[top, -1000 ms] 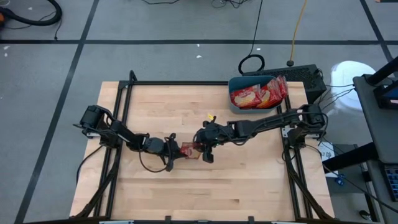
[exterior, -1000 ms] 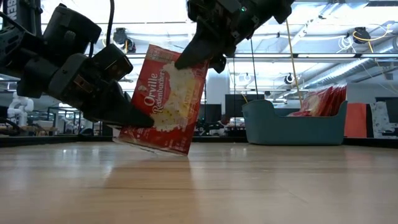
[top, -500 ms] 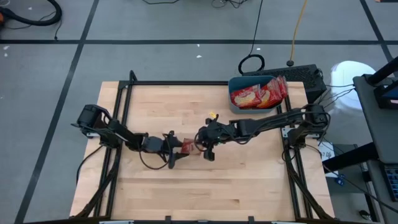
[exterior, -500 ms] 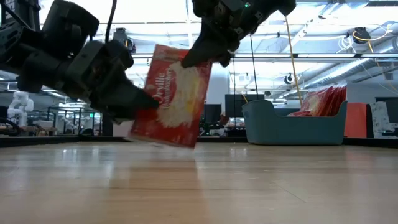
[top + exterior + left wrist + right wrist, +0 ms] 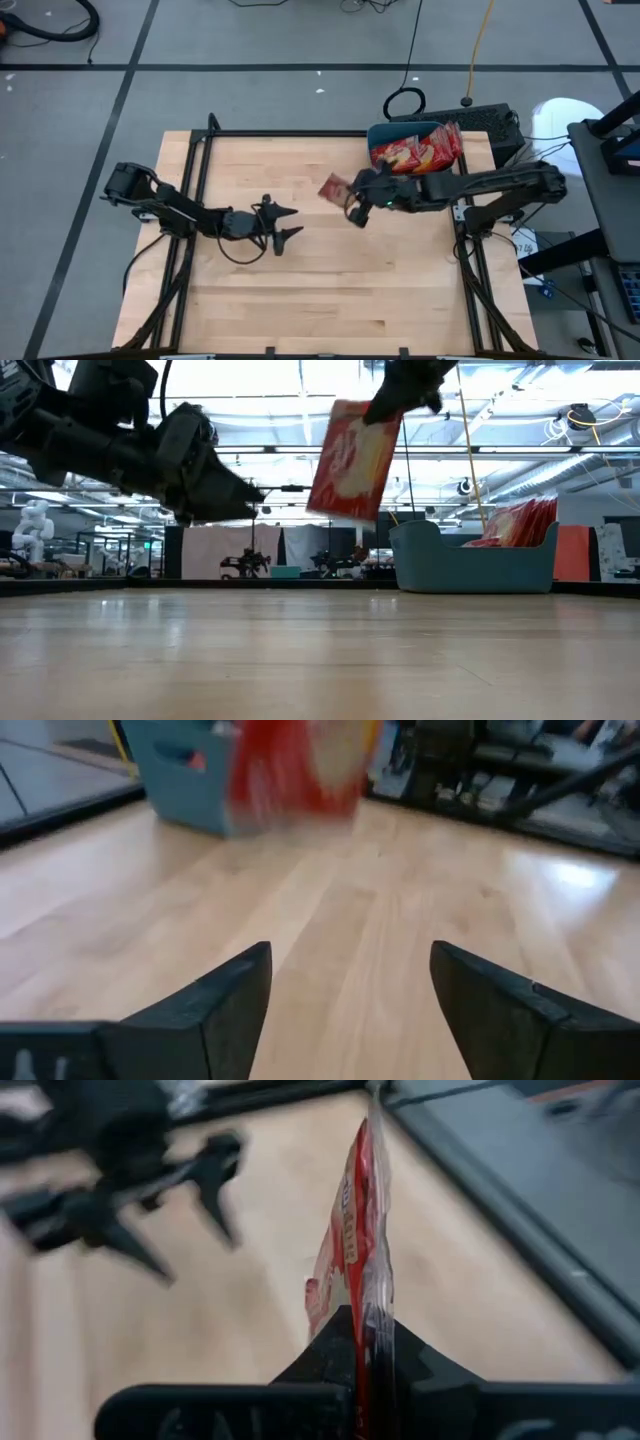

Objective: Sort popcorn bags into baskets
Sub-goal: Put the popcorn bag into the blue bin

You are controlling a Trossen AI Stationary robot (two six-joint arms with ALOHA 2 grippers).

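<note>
One popcorn bag hangs clear of the table, a little above and right of the high view's centre; in the low view the same red packet sits in the upper middle of the frame, tilted, with open air under it. I read the right gripper as pinched tight on this bag's edge: the right wrist view shows the packet edge-on, sandwiched between the two dark fingers with no gap. Just to the upper right, at the table's far right corner, stands the teal basket, with several more red packets leaning inside it; the low view puts it right of centre, its packets poking above the rim. The held bag is near the basket, not yet over it. My left gripper sits left of centre in the high view, well apart from the bag, jaws spread wide and holding nothing, over bare wood.
</note>
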